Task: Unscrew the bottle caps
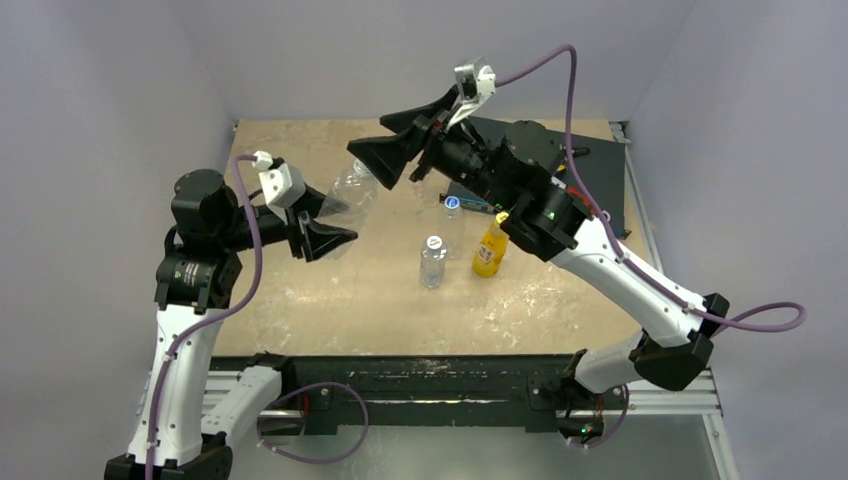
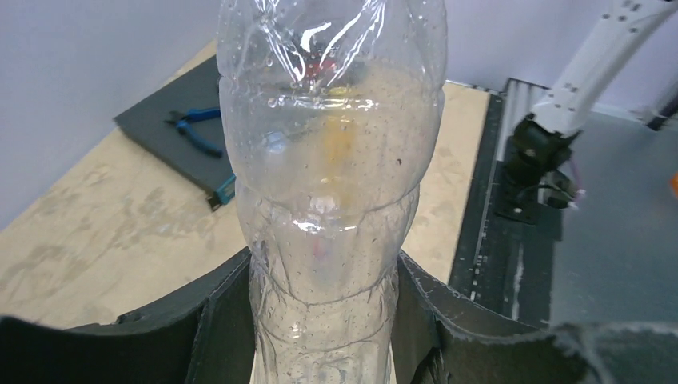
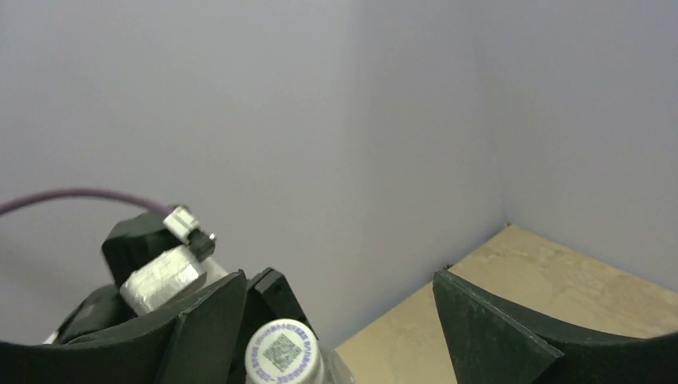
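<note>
Four bottles show from above. One clear bottle [image 1: 352, 195] is lifted off the desk [image 1: 320, 300] and tilted, clenched around its body by the left pincer [image 1: 325, 222]. Its neck end points toward the right pincer [image 1: 385, 140], whose two dark fingers stand wide apart, released, around that end. The other three stand upright near the middle of the desk: a small clear bottle [image 1: 432, 268] with a white cap [image 1: 434, 242] on it, an orange bottle [image 1: 489, 252] just to its right with a yellow cap [image 1: 499, 217], and behind them a blue-topped cap [image 1: 452, 203] on a bottle whose body is clear. From the left wrist, the lifted clear bottle [image 2: 328, 160] fills the middle of the view. The left pincer [image 2: 320, 336] has its dark fingers [image 2: 212, 320] pressed against both sides of the bottle's narrower waist, and small droplets cling inside the plastic. Beyond it, blue-handled pliers [image 2: 192, 128] lie on a dark mat [image 2: 152, 120] at the desk's edge. From the right wrist, the printed cap [image 3: 281, 356] of the lifted bottle, white with a square code on top, sits on the neck low in the view. It lies between the spread fingers, just beside one finger [image 3: 204, 320] and well apart from the other. Whether the nearer finger touches it cannot be told.
</note>
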Robot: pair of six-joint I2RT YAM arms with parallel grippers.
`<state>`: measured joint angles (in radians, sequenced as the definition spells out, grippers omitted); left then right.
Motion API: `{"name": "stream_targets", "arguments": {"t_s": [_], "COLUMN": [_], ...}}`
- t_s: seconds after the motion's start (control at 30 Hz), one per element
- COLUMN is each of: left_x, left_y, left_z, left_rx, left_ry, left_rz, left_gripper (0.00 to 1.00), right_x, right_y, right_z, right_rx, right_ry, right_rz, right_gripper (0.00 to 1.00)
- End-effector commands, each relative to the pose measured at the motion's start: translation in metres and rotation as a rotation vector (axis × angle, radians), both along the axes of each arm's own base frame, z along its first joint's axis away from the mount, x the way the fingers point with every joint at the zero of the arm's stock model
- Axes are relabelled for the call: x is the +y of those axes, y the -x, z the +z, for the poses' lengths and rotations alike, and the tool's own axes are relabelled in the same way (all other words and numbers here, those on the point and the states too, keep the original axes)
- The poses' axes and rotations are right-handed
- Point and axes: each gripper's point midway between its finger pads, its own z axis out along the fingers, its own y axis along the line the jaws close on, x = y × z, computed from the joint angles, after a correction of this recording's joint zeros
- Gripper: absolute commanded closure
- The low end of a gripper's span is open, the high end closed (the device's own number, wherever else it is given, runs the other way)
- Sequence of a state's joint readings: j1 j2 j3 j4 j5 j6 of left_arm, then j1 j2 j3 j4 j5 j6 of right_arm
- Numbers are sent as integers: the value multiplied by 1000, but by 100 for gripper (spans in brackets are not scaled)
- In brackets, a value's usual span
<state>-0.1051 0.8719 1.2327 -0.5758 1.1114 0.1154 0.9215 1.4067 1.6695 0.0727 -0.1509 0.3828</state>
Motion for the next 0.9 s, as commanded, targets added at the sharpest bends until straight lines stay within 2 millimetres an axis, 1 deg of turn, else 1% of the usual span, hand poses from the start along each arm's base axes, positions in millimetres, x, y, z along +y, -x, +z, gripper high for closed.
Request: {"name": "stream_targets", "arguments": {"t_s": [0.0,0.07,0.13,0.27,0.4,0.5,0.63,0.73,0.87], "left_x": [26,39,47,55,54,54,52,51,50], "left_y": [-44,-57,-66,-72,-70,-70,-69,-69,-69], "left_z": [6,4,1,-1,-4,-7,-10,-11,-13], "left_rx": [-141,-174,-187,-203,-207,-201,-195,-190,-184], "left_ry": [-32,-57,-77,-94,-95,-98,-101,-100,-100], "left_rz": [285,382,443,493,486,481,469,461,454], "left_gripper": [97,97,97,98,97,97,97,97,97], "right_x": [-14,-4,5,16,22,23,25,29,34], "right_y": [-36,-39,-44,-46,-48,-47,-46,-46,-46], "right_z": [0,-7,-14,-18,-17,-13,-7,-7,-9], "right_rx": [185,231,258,280,285,282,272,273,275], "right_ry": [-30,-2,16,12,6,-15,-39,-40,-37], "right_rz": [-319,-346,-359,-353,-348,-341,-326,-311,-298], "right_gripper": [14,17,22,31,35,41,43,45,51]}}
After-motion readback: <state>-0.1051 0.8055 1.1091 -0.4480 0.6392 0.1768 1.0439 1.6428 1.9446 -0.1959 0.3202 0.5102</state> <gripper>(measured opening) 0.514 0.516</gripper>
